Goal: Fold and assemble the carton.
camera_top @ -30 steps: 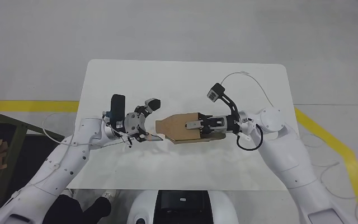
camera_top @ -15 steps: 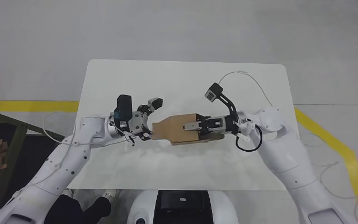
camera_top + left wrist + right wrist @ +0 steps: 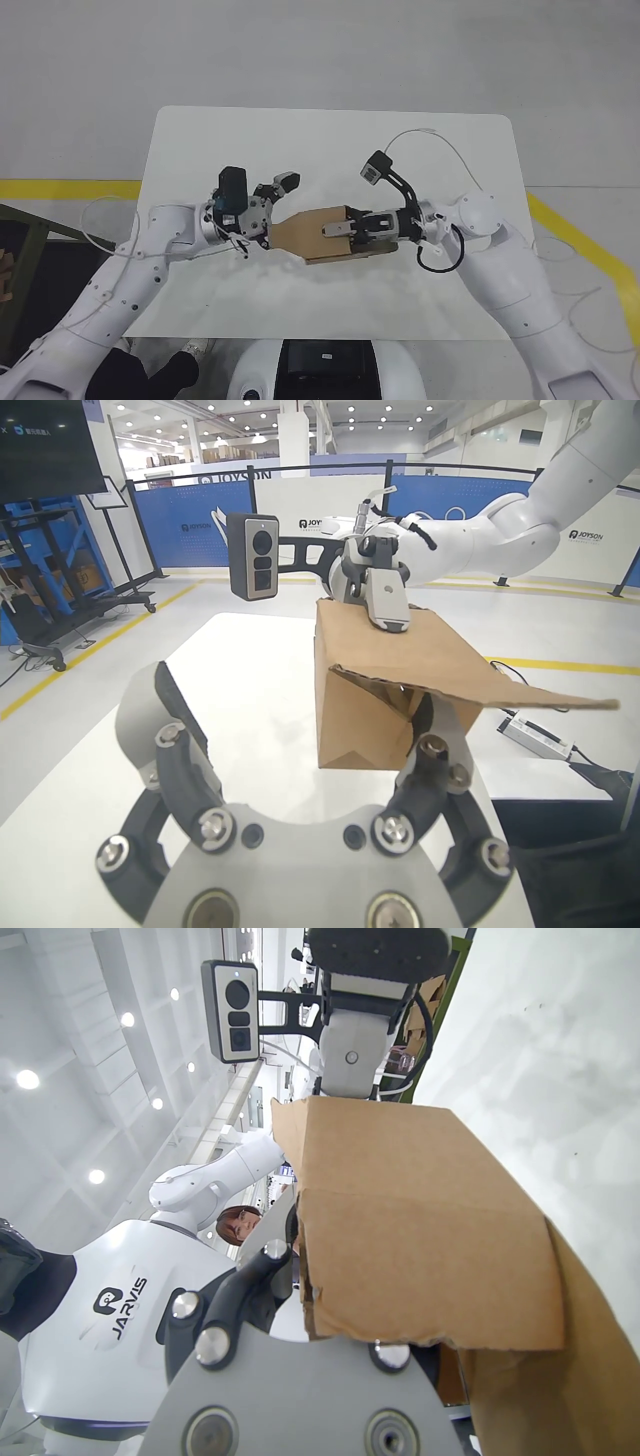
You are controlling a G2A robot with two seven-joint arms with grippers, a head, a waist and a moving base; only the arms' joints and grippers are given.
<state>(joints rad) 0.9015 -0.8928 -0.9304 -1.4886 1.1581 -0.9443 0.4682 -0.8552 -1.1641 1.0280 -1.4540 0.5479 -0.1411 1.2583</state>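
right gripper (image 3: 336,227) pinches the brown carton (image 3: 308,233); left gripper (image 3: 295,700) gapes wide at its flap (image 3: 475,686).

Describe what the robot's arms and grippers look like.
The left arm and right arm have white rounded shells. The left gripper has a silver screwed base plate, black linkages and grey fingers with black pads. The right gripper matches, with a black camera on a bracket; a thin white cable loops off the right arm.

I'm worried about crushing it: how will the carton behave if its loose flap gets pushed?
The carton is open and hollow, so probably light; it would likely shift were the right gripper not clamping it. Its flap juts out unsupported, so it should hinge easily. The thin board may dent.
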